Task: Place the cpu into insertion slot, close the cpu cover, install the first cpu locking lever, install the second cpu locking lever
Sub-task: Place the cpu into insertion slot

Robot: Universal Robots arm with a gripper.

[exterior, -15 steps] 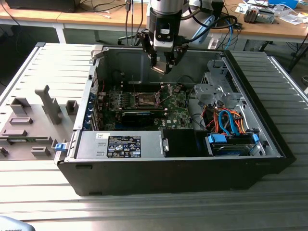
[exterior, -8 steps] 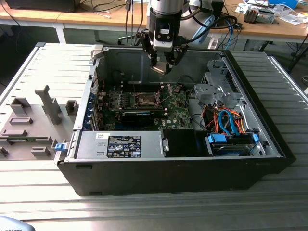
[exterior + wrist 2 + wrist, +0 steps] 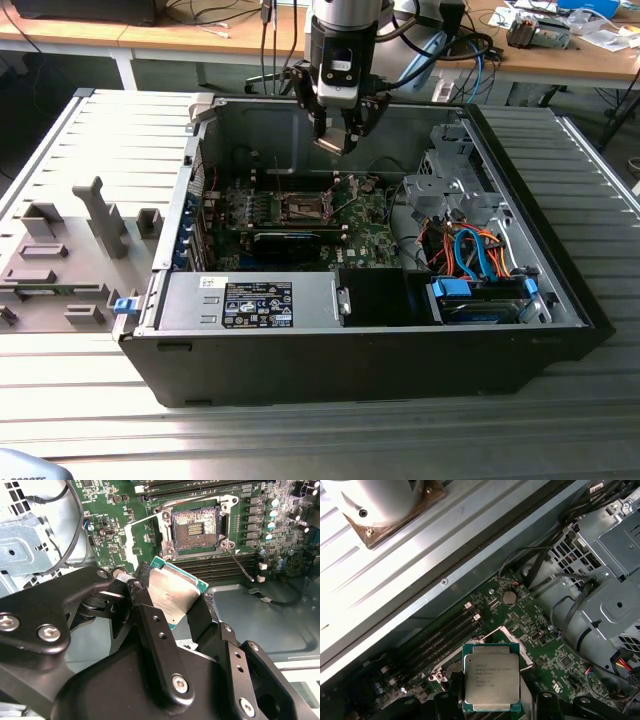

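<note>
A ribbed grey metal worktop (image 3: 90, 400) is carrying an open computer case (image 3: 300, 370), with wooden desks (image 3: 200, 35) running along the background. Inside the case, a green motherboard (image 3: 365, 235) is lying flat. A drive cage (image 3: 455, 185) trailing orange and blue cables is crowding it on the exterior view's right, and a labelled power supply box (image 3: 250, 300) is sitting at lower centre. A grey fixture tray (image 3: 60, 270) is resting outside on the exterior view's left.

At upper centre of the exterior view, the gripper (image 3: 340, 140) is hanging over the board, clamping the cpu (image 3: 491, 682) by two opposite edges. The cpu is showing a silvery metal top with faint print and a thin green border. Being square, it is showing no clear long axis. In the second wrist view it is sitting tilted, one corner pointing towards the insertion slot (image 3: 195, 527). That slot is lying uncovered beside long memory slots (image 3: 220, 567), with the cpu well apart from it.
</note>
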